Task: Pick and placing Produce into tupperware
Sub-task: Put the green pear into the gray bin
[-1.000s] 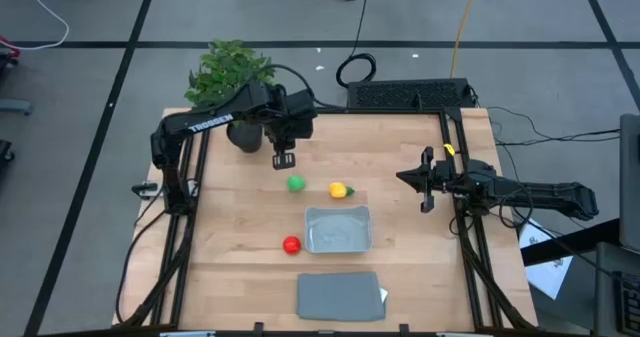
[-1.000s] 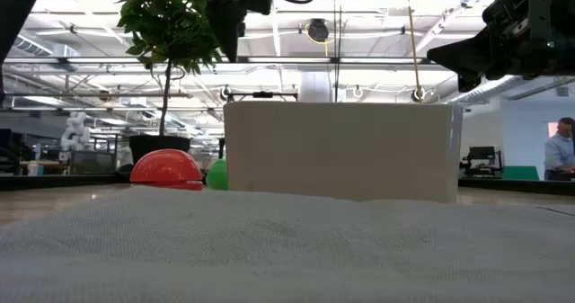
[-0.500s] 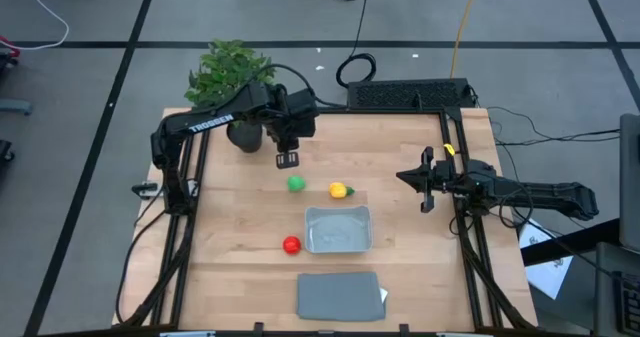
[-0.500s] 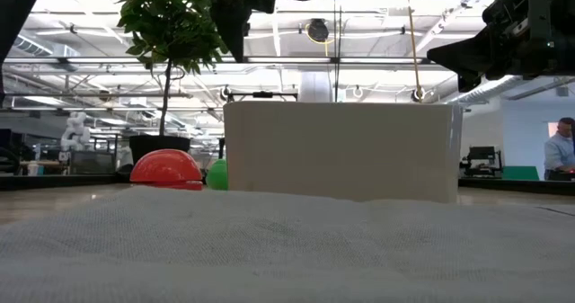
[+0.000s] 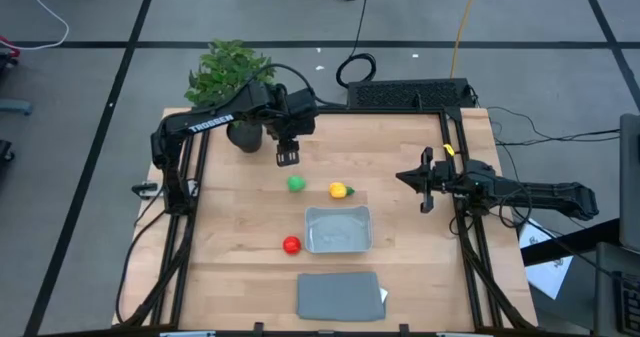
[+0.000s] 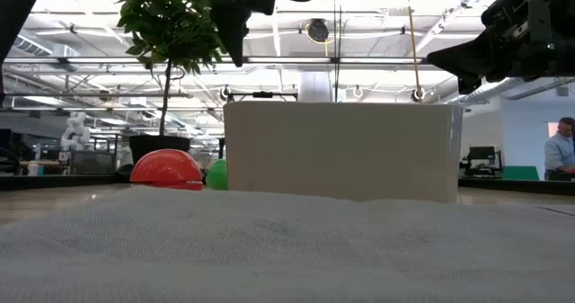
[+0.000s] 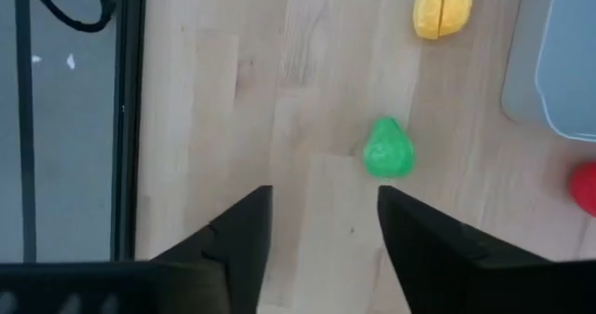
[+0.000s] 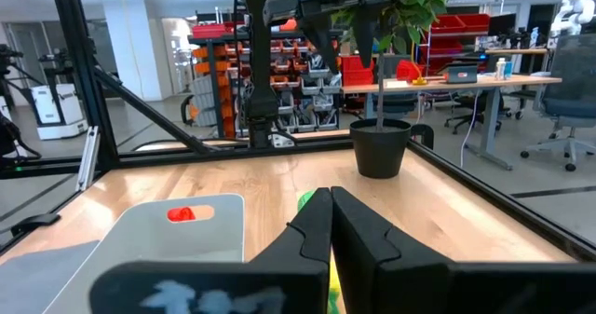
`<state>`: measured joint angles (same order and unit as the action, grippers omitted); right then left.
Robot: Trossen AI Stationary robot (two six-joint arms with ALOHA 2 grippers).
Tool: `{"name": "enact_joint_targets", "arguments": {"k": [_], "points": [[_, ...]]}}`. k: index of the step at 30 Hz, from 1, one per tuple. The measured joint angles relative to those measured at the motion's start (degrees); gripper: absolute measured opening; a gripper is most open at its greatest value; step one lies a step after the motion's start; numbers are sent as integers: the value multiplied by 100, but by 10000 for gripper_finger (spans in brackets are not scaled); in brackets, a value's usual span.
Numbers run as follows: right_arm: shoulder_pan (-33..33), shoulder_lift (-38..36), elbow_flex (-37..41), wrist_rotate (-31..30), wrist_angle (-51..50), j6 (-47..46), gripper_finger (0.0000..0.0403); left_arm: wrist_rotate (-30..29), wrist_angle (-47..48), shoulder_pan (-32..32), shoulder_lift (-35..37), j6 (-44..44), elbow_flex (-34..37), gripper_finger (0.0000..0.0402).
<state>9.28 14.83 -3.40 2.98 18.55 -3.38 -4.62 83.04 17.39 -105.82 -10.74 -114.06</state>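
Green produce: a small green toy pear [image 5: 296, 184], probably light, hard and slick, was seen just beyond the clear bluish-grey rectangular plastic tupperware [image 5: 338, 229].
Hold: best taken across its middle.
Left gripper [image 5: 286, 158]: poised beyond it, fingers apart.
Right gripper [image 5: 420, 185]: parked beside the tupperware, fingers together.

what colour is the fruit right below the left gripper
Green, clearest in the left wrist view.

Three produce pieces: green pear [image 5: 296, 184], yellow piece [image 5: 340, 189], red ball [image 5: 291, 244]. One tupperware [image 5: 338, 229], one cloth [image 5: 340, 296], one potted plant [image 5: 230, 77].
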Motion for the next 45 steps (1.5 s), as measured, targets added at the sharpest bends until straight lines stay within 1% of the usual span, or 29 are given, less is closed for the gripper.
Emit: {"name": "enact_joint_targets", "arguments": {"k": [4,6,12,19,26,33,35,40,43,45], "points": [[2,-2,0,0,0,0,0,11,-40,0,0,49,2,234],[1,-2,0,1,0,0,0,107,-41,0,0,58,2,245],[0,0,0,2,-24,-30,0,157,-42,-67,-92,76,8,267],[2,11,0,2,-77,-42,0,247,136,-182,-644,64,9,271],[2,28,0,2,-127,-42,0,313,214,-322,-1212,-227,9,271],[0,28,0,2,-159,-42,0,313,84,-417,-1408,-264,21,271],[2,28,0,2,-205,-42,0,313,-182,-445,-1391,-373,114,271],[2,31,0,4,-373,-45,0,374,-512,-439,-1251,-430,442,271],[0,33,0,4,-396,-112,0,425,-629,-399,-1114,-456,830,271],[0,35,0,4,-395,-182,0,523,-879,-366,-964,-452,1163,271]]}}
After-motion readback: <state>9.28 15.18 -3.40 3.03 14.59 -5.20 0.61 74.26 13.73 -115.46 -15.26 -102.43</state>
